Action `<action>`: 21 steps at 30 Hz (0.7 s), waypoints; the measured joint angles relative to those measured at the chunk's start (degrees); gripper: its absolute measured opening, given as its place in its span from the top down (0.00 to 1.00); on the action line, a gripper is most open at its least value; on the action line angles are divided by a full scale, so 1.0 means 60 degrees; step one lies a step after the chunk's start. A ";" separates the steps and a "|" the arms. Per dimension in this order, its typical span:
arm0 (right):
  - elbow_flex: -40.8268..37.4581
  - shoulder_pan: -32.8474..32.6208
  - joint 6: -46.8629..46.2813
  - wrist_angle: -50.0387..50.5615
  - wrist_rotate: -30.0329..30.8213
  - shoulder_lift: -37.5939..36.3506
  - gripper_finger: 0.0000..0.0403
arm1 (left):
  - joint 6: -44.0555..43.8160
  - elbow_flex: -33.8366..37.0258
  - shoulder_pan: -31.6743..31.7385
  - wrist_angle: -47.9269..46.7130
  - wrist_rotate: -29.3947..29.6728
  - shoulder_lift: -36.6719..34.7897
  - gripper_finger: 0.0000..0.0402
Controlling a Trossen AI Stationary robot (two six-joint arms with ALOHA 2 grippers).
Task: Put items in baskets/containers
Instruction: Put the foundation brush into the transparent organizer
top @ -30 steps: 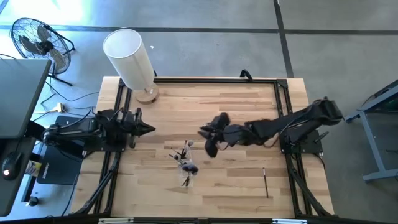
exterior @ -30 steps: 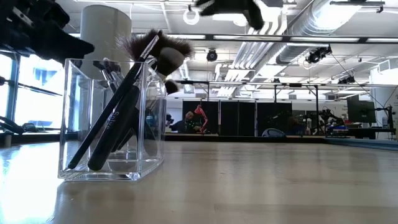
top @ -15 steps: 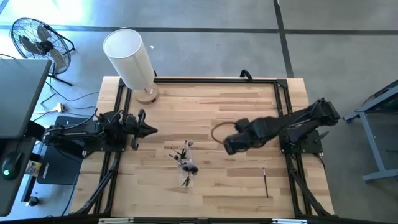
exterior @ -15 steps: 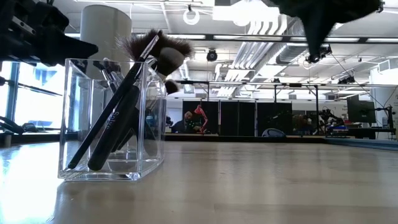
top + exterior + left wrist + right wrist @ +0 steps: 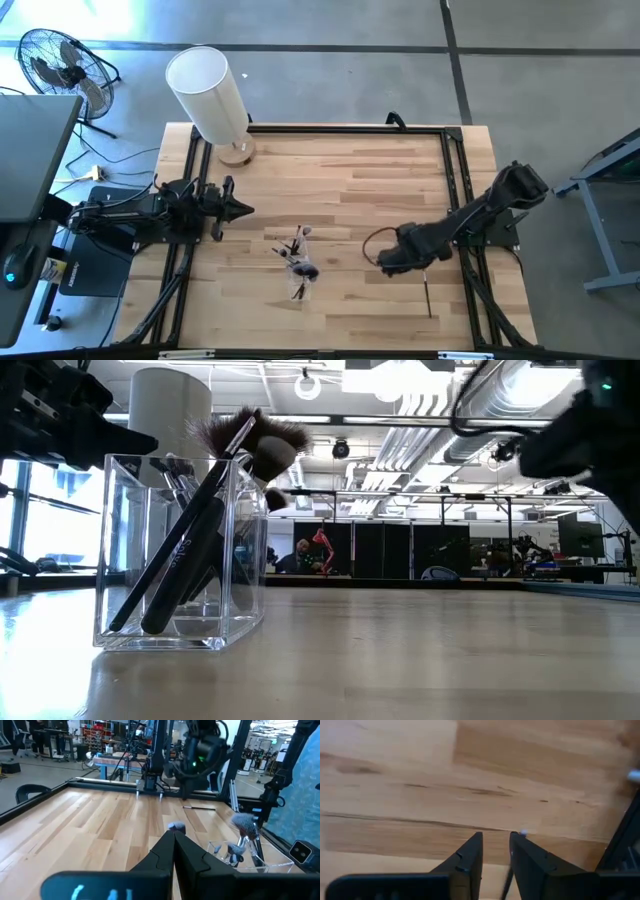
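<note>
A clear square container (image 5: pixel 300 268) stands near the table's middle and holds several dark-handled brushes (image 5: pixel 190 550). They lean on its rim, and one with a wide fluffy head (image 5: pixel 250 435) stands tallest. One more brush (image 5: pixel 427 293) lies flat on the wood near the right front. My right gripper (image 5: pixel 383 263) points down just left of it, above the table, fingers a little apart. The brush's thin handle (image 5: pixel 506 881) shows between those fingers. My left gripper (image 5: pixel 240 208) waits shut at the left edge, pointing level across the table.
A tall white cylinder on a wooden base (image 5: pixel 210 95) stands at the far left corner. A fan (image 5: pixel 60 65) sits beyond it, off the table. Black frame rails (image 5: pixel 455 160) run along the table's sides. Bare wood lies between the container and the lone brush.
My right gripper has swung from above the table's middle toward the right and near edges. It has come down and turned from roughly level to pointing down, ending beside the lone brush. The container and its brushes have not moved.
</note>
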State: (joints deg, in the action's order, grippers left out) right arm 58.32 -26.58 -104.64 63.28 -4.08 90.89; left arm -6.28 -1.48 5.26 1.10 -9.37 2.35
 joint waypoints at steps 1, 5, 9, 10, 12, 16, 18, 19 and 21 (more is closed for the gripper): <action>-0.0183 -0.0126 -0.0119 -0.0167 -0.0022 0.0000 0.77 | 0.0000 0.0000 0.0000 0.0000 0.0000 0.0000 0.99; -0.0896 -0.0434 -0.0451 -0.0530 -0.0295 0.0000 0.74 | -0.0003 -0.0004 0.0000 0.0000 -0.0019 0.0000 0.99; -0.1641 -0.0633 -0.0653 -0.1326 -0.0510 -0.0012 0.74 | -0.0004 -0.0004 0.0000 0.0000 -0.0025 0.0000 0.99; -0.1821 -0.0664 -0.0783 -0.1591 -0.0554 -0.0022 0.74 | -0.0002 -0.0004 0.0000 0.0000 -0.0025 0.0000 0.99; -0.2190 -0.0721 -0.0992 -0.2029 -0.0657 -0.0022 0.74 | -0.0004 -0.0004 0.0000 0.0000 -0.0022 0.0000 0.99; -0.2947 -0.0721 -0.1261 -0.3237 -0.1062 -0.0116 0.74 | -0.0004 -0.0004 0.0000 0.0000 -0.0022 0.0000 0.99; -0.3160 -0.0741 -0.1320 -0.3567 -0.0979 -0.0166 0.77 | -0.0004 -0.0004 0.0000 0.0000 -0.0022 -0.0002 0.99; -0.3191 -0.0733 -0.1282 -0.3647 -0.0956 -0.0168 0.79 | -0.0004 -0.0004 0.0000 0.0000 -0.0022 -0.0001 0.99; -0.3204 -0.0737 -0.1026 -0.3780 -0.0824 -0.0175 0.88 | -0.0004 -0.0004 0.0000 0.0000 -0.0022 -0.0002 0.99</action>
State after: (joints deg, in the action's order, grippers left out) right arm 39.10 -31.00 -110.80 40.60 -9.02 89.85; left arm -6.31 -1.50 5.26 1.10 -9.50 2.34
